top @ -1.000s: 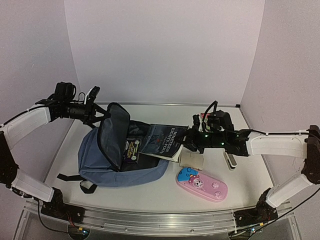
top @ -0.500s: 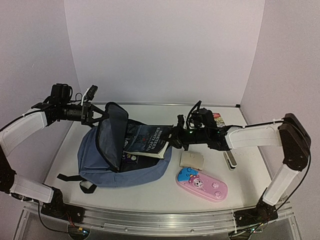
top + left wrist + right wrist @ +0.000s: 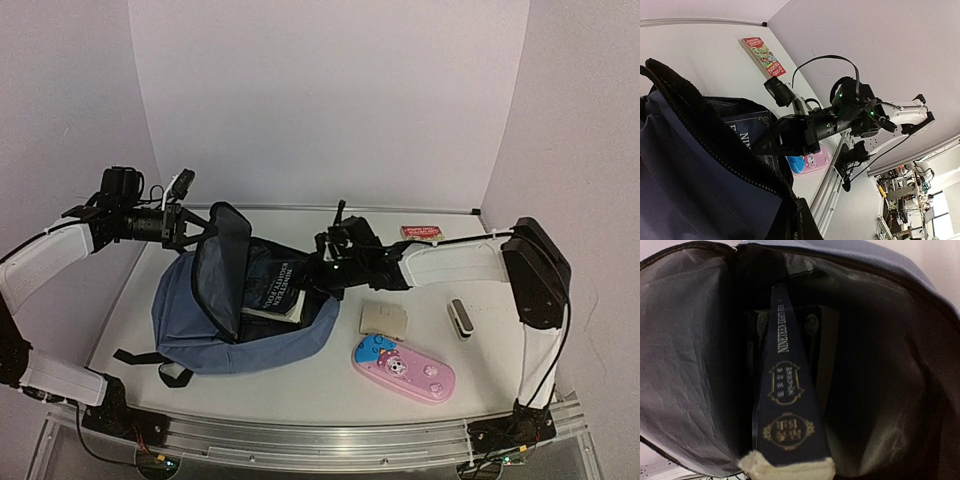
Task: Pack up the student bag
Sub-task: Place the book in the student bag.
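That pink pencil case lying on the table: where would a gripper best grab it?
Around its middle, across the narrow width, coming straight down from above. The pencil case lies flat on the table and is long with rounded ends. Its two long sides give the fingers roughly parallel faces, while the curved ends would probably slip out.

White table (image 3: pixel 300 390): slate-blue student bag (image 3: pixel 195 325) lying at 9 o'clock, beige pad (image 3: pixel 384 319) and a small white-and-black object (image 3: pixel 459 318) at 3, pink pencil case (image 3: pixel 403 369) at 5, red booklet (image 3: pixel 421 232) at 2.
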{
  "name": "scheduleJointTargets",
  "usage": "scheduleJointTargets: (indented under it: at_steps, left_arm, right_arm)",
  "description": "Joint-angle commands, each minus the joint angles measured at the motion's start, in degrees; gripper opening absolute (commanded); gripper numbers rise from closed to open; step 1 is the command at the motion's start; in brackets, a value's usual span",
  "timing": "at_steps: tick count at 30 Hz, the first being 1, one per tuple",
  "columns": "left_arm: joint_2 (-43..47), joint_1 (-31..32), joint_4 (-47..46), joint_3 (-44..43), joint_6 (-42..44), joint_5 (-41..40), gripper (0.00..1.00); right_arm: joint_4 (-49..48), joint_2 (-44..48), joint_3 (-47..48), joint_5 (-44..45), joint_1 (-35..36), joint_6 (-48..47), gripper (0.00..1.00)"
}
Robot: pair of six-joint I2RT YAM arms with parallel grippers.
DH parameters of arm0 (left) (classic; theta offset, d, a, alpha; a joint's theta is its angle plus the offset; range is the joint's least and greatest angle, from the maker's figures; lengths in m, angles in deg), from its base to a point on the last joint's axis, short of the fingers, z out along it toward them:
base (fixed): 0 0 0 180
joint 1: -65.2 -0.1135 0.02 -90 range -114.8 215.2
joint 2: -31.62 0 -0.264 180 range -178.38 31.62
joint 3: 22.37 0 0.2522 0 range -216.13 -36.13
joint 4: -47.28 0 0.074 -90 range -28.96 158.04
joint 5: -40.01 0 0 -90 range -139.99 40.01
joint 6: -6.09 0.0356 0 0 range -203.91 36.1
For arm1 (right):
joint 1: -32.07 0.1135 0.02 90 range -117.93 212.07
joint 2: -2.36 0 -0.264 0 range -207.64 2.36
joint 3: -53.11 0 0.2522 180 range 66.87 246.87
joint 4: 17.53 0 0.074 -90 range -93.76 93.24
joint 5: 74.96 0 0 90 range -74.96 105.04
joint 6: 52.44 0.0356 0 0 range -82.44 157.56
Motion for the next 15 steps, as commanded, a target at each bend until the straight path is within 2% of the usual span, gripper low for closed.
scheduleJointTargets:
  at_steps: [1,6,15]
  left_arm:
    - [1.3,-0.2,-3.7,0.0,0.1,3.7,0.0]
    - [0.6,-0.2,-5.1,0.4,-1.1,4.6,0.0]
    - [-0.3,-0.2,-6.2,0.7,-1.9,5.1,0.0]
  right_arm:
    - [6.8,-4.7,8.0,8.4,1.4,-7.0,0.0]
    - [7.9,-9.8,13.7,9.1,2.7,-8.4,0.0]
    - [8.1,-17.0,23.7,5.2,5.5,-9.5,0.0]
